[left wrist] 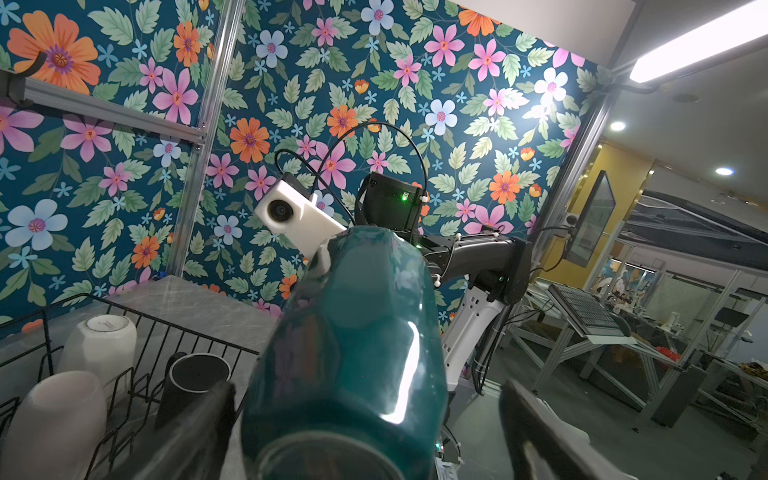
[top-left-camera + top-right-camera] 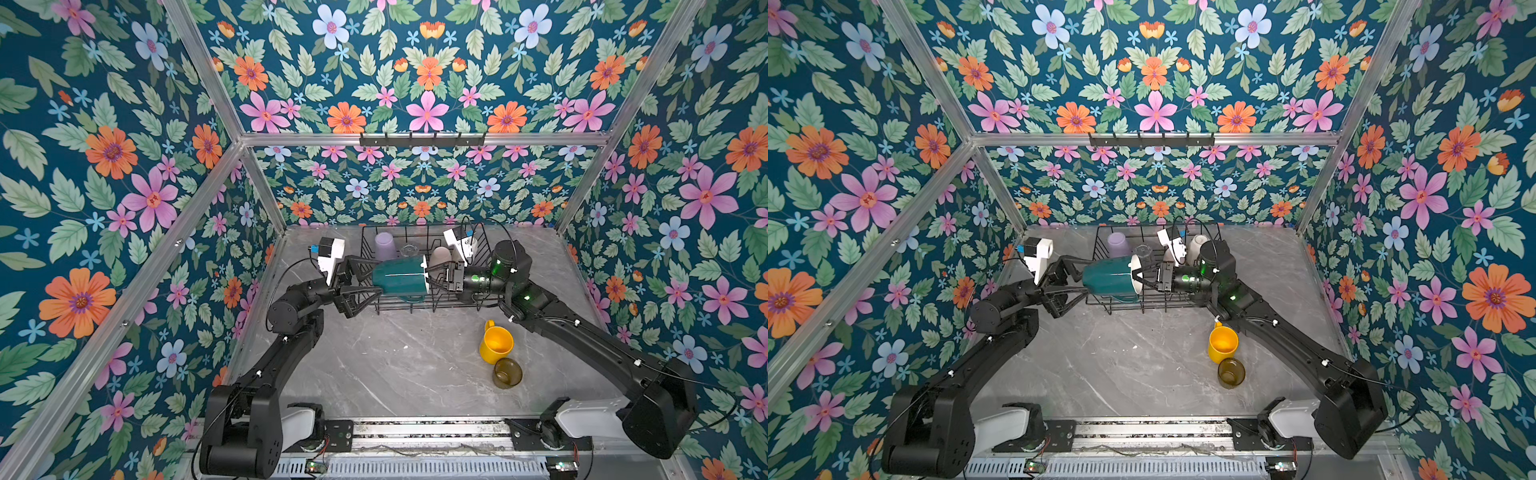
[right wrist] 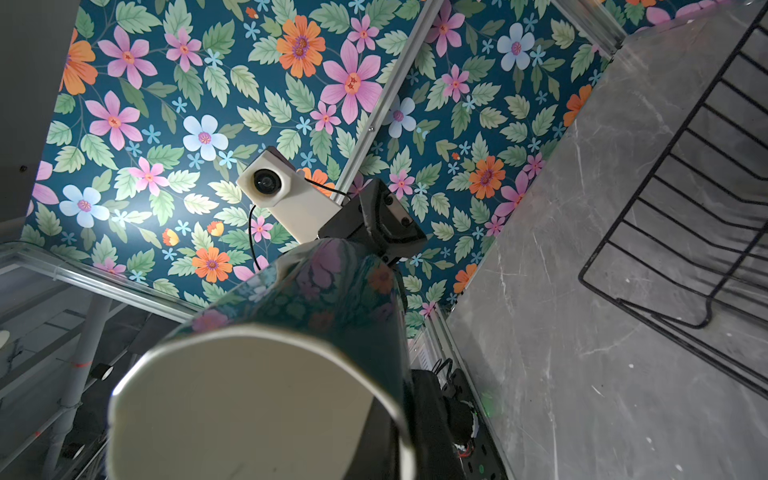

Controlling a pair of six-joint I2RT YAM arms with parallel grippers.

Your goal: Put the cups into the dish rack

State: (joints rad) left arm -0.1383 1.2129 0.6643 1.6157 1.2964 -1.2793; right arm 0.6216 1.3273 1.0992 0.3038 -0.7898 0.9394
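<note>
A dark green cream-lined mug (image 2: 399, 276) (image 2: 1108, 276) hangs on its side above the front left part of the dish rack (image 2: 415, 309) (image 2: 1142, 309). My right gripper (image 2: 428, 272) (image 3: 401, 436) is shut on the mug's rim, one finger inside. My left gripper (image 2: 376, 280) (image 1: 365, 436) is open, its fingers either side of the mug's base (image 1: 353, 332), with a gap on one side. Inside the rack stand a lilac tumbler (image 2: 384, 245), clear glass (image 2: 409, 250), pale pink mug (image 1: 54, 419), white mug (image 1: 99, 340) and black mug (image 1: 195, 374). On the table sit a yellow mug (image 2: 496, 343) and an amber glass (image 2: 507, 373).
A black hook rail (image 2: 422, 140) hangs on the back wall above the rack. Flowered walls close in the marble table on three sides. Both arm bases sit on the metal rail at the front edge.
</note>
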